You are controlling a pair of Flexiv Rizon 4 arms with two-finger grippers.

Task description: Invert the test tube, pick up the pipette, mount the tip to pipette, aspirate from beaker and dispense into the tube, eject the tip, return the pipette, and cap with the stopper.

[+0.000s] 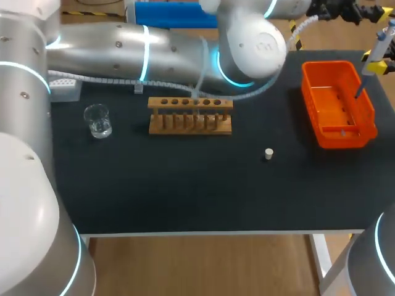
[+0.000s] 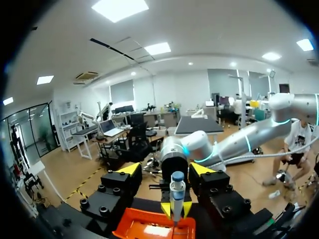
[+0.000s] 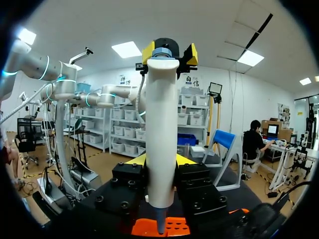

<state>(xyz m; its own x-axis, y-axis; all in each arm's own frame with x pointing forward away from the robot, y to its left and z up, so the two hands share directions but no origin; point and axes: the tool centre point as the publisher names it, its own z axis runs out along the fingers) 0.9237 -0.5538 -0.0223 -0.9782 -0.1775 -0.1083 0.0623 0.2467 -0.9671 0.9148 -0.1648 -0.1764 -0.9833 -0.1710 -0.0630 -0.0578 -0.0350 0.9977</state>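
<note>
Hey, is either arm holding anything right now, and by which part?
The right gripper holds the pipette by the lower part of its white body, above the nozzle. The left gripper is open and holds nothing.

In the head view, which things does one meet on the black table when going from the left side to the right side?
Pale grey box → clear glass beaker → wooden test tube rack → small white stopper → orange plastic tray.
</note>
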